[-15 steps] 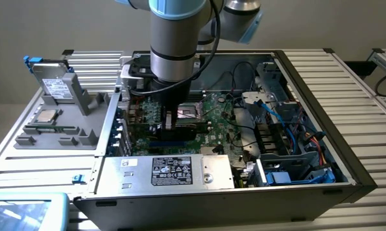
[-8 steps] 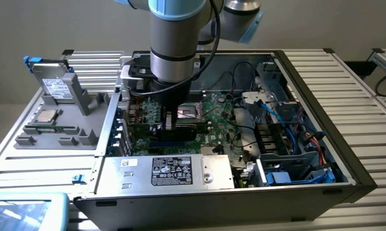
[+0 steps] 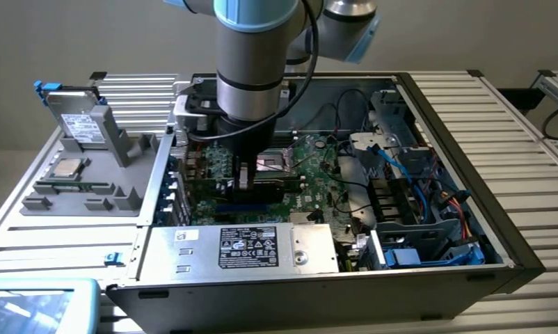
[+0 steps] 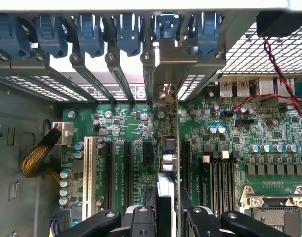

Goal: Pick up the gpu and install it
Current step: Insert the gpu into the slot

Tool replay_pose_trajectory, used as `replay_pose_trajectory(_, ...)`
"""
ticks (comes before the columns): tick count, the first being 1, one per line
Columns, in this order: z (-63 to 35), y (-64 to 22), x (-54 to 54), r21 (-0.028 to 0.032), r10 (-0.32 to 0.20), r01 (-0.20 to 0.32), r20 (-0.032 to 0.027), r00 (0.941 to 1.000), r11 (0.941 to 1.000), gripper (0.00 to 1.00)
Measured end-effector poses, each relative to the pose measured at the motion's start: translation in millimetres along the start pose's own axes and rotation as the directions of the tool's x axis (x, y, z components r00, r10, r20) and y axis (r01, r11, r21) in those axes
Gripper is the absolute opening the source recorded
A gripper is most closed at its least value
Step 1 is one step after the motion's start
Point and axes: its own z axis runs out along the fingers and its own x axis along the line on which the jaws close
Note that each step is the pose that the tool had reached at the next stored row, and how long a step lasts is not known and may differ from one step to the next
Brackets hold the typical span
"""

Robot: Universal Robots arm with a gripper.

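My gripper (image 3: 245, 178) is down inside the open computer case (image 3: 501, 243), over the green motherboard (image 3: 307, 156). It is shut on the gpu (image 4: 166, 163), which the wrist view shows edge-on between the two black fingers (image 4: 141, 219). The card stands upright over a black expansion slot, between neighbouring slots (image 4: 127, 168). Its silver end bracket (image 4: 165, 74) sits at the case's rear wall, in line with the row of blue slot clips (image 4: 91, 29). In the exterior view the gpu (image 3: 274, 184) appears as a dark strip under the wrist.
A silver power supply (image 3: 251, 247) sits at the case's near edge. Blue and red cables (image 3: 428, 174) fill the case's right side. The CPU socket (image 4: 274, 207) lies beside the slots. On the exterior view's left, a grey fixture (image 3: 112, 181) holds a drive (image 3: 79, 125), a processor (image 3: 70, 167) and a memory stick (image 3: 70, 186).
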Motion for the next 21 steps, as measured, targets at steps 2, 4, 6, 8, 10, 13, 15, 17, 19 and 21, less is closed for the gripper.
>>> replay_pose_trajectory(2,0.0,-0.1,1.0,0.0000,0.000,0.000,0.0007,1.0000,1.0000,0.29)
replay_pose_trajectory(4,0.0,-0.1,1.9,-0.0001,0.000,0.000,0.0014,1.0000,1.0000,0.29)
replay_pose_trajectory(6,0.0,-0.1,2.7,-0.0001,0.000,0.000,0.0040,1.0000,1.0000,0.29)
replay_pose_trajectory(8,0.0,-0.1,3.6,-0.0003,-0.001,0.001,0.0101,0.9999,1.0000,0.29)
replay_pose_trajectory(10,0.0,-0.1,4.1,-0.0004,-0.002,0.002,0.0167,0.9999,1.0000,0.29)
replay_pose_trajectory(13,0.0,0.0,5.0,-0.0005,-0.001,0.002,0.0226,0.9997,1.0000,0.29)
replay_pose_trajectory(15,0.0,-0.1,5.0,-0.0006,-0.001,0.001,0.0226,0.9997,1.0000,0.29)
replay_pose_trajectory(17,0.0,-0.1,5.1,-0.0006,-0.001,0.001,0.0226,0.9997,1.0000,0.29)
replay_pose_trajectory(19,0.0,-0.1,5.1,-0.0006,-0.001,0.001,0.0226,0.9997,1.0000,0.29)
replay_pose_trajectory(21,0.0,-0.1,4.8,-0.0006,-0.001,0.001,0.0217,0.9998,1.0000,0.29)
